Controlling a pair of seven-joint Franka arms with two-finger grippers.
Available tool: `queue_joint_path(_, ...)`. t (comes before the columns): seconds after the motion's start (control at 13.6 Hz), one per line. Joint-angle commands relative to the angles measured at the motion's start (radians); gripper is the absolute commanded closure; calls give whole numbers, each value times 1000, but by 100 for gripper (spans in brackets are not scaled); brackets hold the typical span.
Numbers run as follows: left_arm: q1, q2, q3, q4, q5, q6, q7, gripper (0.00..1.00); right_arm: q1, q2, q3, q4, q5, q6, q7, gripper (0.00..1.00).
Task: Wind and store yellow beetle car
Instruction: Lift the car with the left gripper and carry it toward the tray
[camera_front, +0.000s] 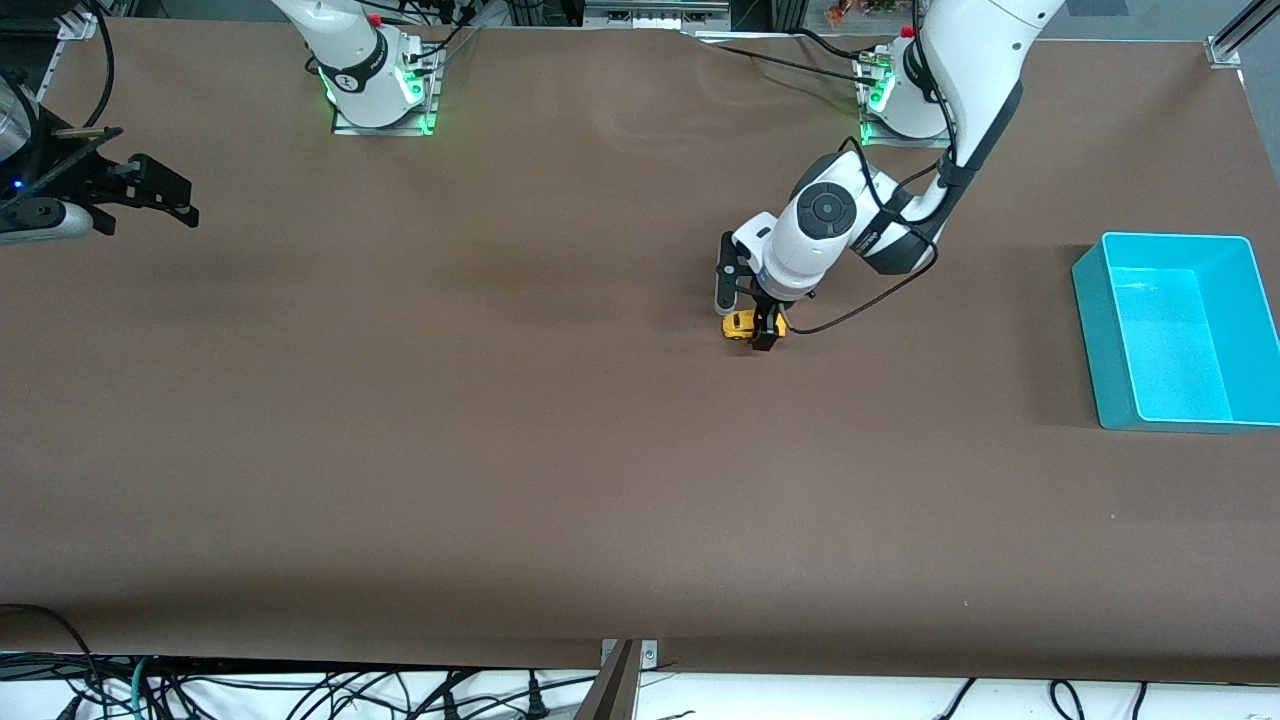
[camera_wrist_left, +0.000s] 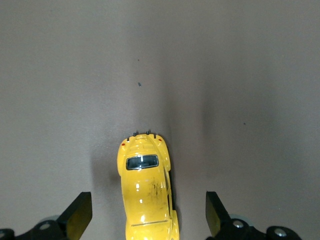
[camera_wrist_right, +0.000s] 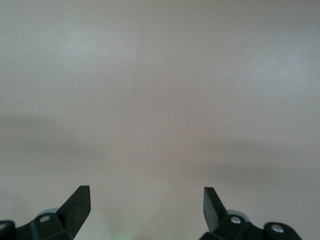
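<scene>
The yellow beetle car (camera_front: 738, 325) stands on its wheels on the brown table, toward the left arm's end. My left gripper (camera_front: 744, 322) is lowered around it, one finger on each side. In the left wrist view the yellow beetle car (camera_wrist_left: 147, 195) lies lengthwise between the fingers of the left gripper (camera_wrist_left: 148, 212), which is open, with a gap on both sides and no contact. My right gripper (camera_front: 150, 212) waits open over the right arm's end of the table. The right wrist view has only bare table between the fingers of the right gripper (camera_wrist_right: 146, 205).
An open teal bin (camera_front: 1092, 340) with nothing in it stands at the table's edge on the left arm's end, slightly nearer the front camera than the car. Cables hang below the table's front edge.
</scene>
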Motion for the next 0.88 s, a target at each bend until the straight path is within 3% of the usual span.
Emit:
queue_joint_path(0.0,4,18,-3,-2,11,3,-35,0,-4,14,2,33,-6,-21,6,0)
queue_joint_path(0.22,4,41,-1,0,22,3,-49,2,-4,14,1,31,-6,-21,6,0)
queue_joint_path(0.37,-1,48,-1,6,25,3,-49,55,-4,14,1,33,-6,-21,6,0)
queue_joint_path(0.44,-5,50,-1,10,25,3,-47,74,-6,14,1,31,-6,-21,6,0)
queue_joint_path(0.52,-2,50,-1,10,25,3,-44,86,-6,14,1,31,-6,-21,4,0)
queue_joint_path(0.59,8,44,-1,10,25,1,-35,92,-6,14,1,31,-6,-21,4,0)
queue_joint_path(0.81,27,7,-3,10,25,-20,-33,96,-6,14,1,31,-6,-21,4,0)
